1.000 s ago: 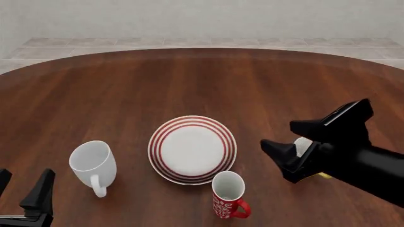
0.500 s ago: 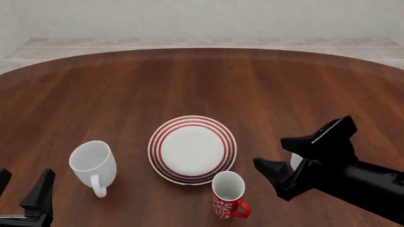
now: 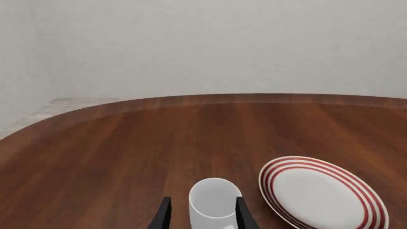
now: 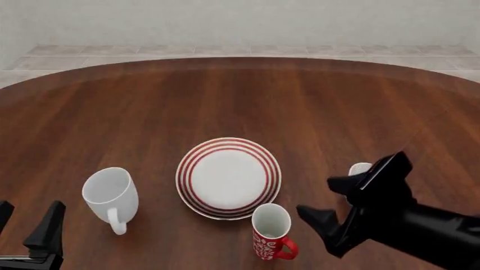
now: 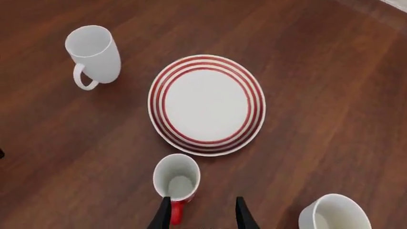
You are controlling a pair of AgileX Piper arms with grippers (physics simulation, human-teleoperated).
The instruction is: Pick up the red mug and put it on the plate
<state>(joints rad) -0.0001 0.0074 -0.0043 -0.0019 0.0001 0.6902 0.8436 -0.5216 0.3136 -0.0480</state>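
Red mug (image 4: 271, 231) stands upright near the desk's (image 4: 240, 101) front edge, just beside the plate (image 4: 228, 178); the right gripper (image 4: 341, 199), open and empty, hovers close beside it.

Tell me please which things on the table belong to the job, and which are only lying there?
Belong to the job:
- red mug, upright beside the plate, not yet gripped
- plate, nothing on it
- right tool, open, close to the red mug

Only lying there:
- plain white mug
- another white mug, mostly hidden behind the right arm
- left tool, open, idle
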